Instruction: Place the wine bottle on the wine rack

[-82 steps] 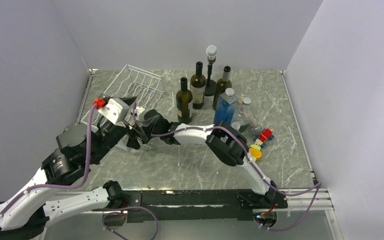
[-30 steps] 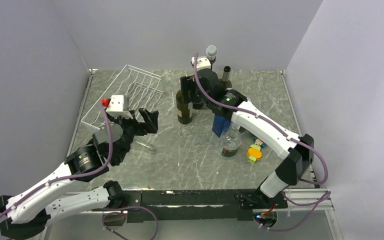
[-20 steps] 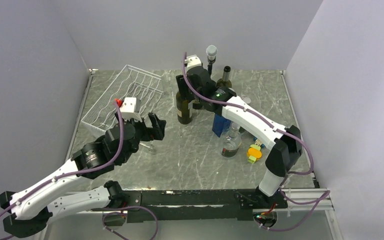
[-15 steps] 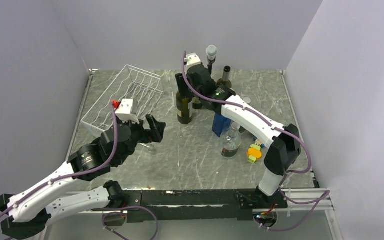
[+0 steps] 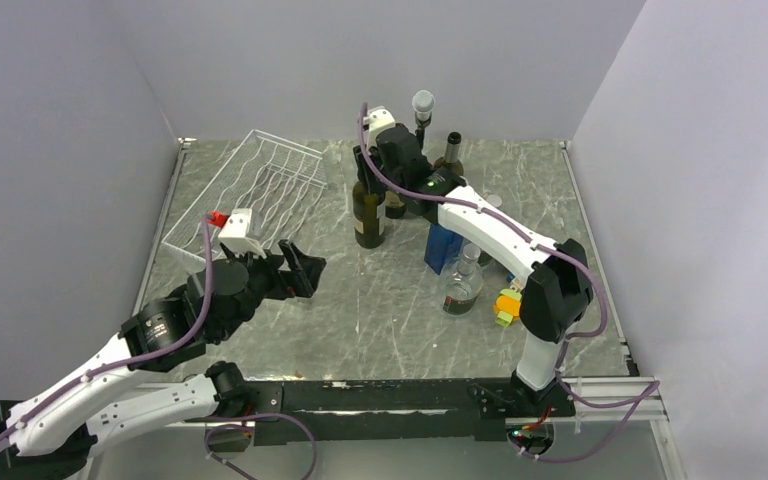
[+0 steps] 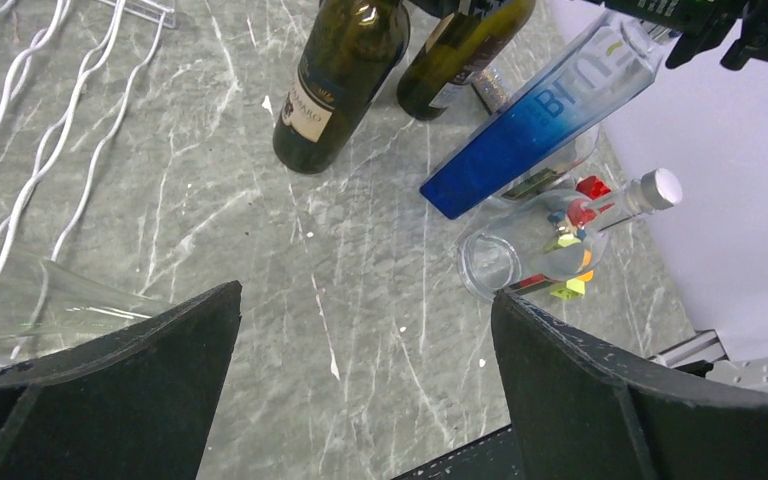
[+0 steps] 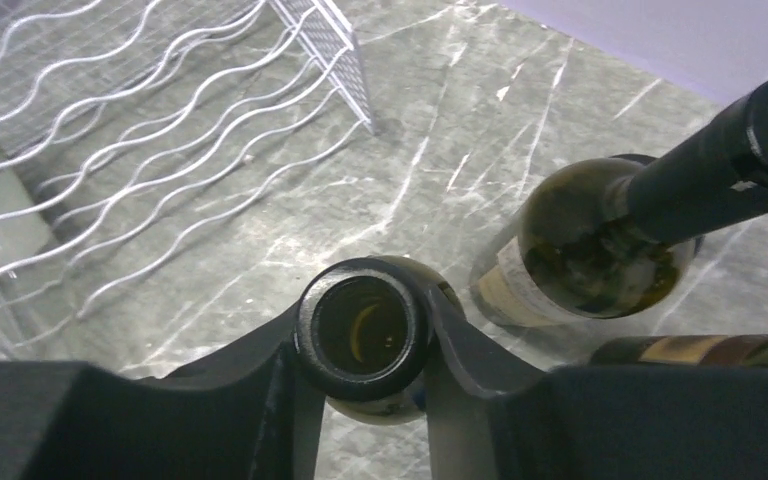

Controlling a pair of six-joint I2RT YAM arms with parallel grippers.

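A dark green wine bottle point(image 5: 367, 215) stands upright in mid-table, its open mouth point(image 7: 360, 335) seen from above in the right wrist view. My right gripper point(image 5: 364, 166) is shut on its neck, one finger pressing each side point(image 7: 362, 318). The wine rack point(image 5: 260, 180), a white frame of wavy wires, lies at the back left, to the left of the bottle point(image 7: 160, 110). It holds a clear glass bottle. My left gripper point(image 5: 300, 268) hovers open over bare table near the rack's front corner, with nothing between its fingers point(image 6: 365, 295). The same bottle point(image 6: 340, 85) shows ahead of it.
Two more dark bottles point(image 7: 600, 240) point(image 5: 449, 155) and a black stand with a grey top point(image 5: 422, 105) are behind the held one. A blue bottle point(image 5: 443, 245), a clear bottle point(image 5: 460, 285) and a coloured toy point(image 5: 510, 300) sit to the right. The other clear glass bottle point(image 6: 20, 300) lies in the rack.
My right gripper has closed round the neck of the front wine bottle. The left arm has moved lower, staying open.
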